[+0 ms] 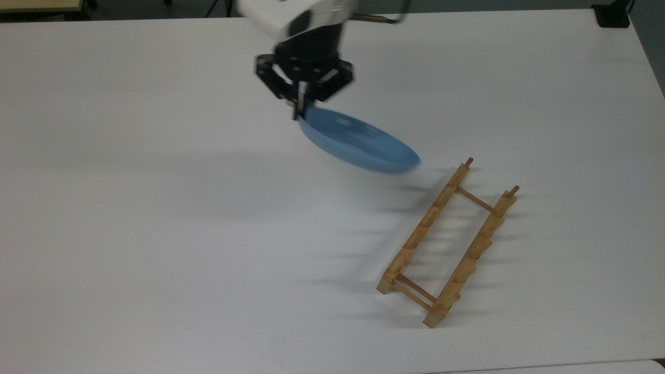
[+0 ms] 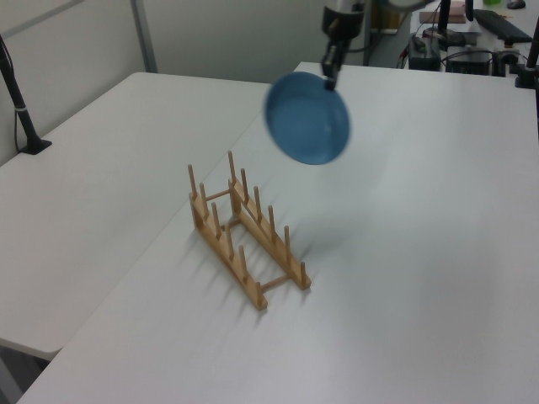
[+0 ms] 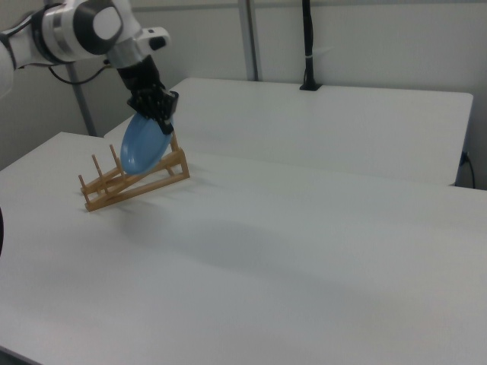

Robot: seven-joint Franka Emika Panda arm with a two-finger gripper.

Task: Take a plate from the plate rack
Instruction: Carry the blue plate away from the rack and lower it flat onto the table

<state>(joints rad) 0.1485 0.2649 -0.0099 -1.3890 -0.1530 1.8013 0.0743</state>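
Nearest me in the top view, I see the plate rack (image 1: 448, 243) sitting on the white tabletop (image 1: 156, 208), toward the top view's lower right, short of the near edge. Its two notched rails run side by side, and its long axis goes diagonally, from the near end up toward the top view's right. In the left view the rack (image 2: 244, 236) stands with its pegs upright and no plate in any slot.

Farther in, I have the plate (image 1: 358, 139) hanging in the air, clear of the rack and off to the top view's upper left of it, over bare tabletop nearer the middle of the far half. It is tilted: its held rim is the high point, and the rest slopes down and away toward the top view's right. In the left view the plate (image 2: 308, 117) shows me its round hollow face, nearly face-on, hanging below the fingers. In the right view it (image 3: 142, 145) hangs in front of the rack (image 3: 133, 180).

The gripper (image 1: 302, 106) points downward from above, its black fingers pinched narrowly on the plate's upper rim. The arm's white wrist (image 1: 293, 13) reaches in from the tabletop's far edge.
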